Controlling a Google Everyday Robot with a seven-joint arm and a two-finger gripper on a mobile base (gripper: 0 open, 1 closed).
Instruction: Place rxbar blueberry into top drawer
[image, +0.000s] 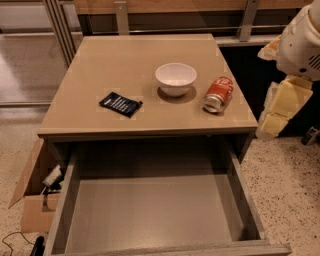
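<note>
One wide top drawer (150, 210) stands pulled out below the tan counter (125, 60), its grey-beige bottom in full view. On the floor to the drawer's left sits a cardboard box (31, 202) with its flap up. At the right edge, beside the counter and off its surface, hangs the pale yellow gripper (280, 112) under a white arm segment; it is open. On the counter a white bowl (175, 77) stands near the middle, an orange-red soda can (218, 94) lies on its side just right of it, and the rxbar blueberry (120, 104) lies flat left of the bowl, toward the front edge.
</note>
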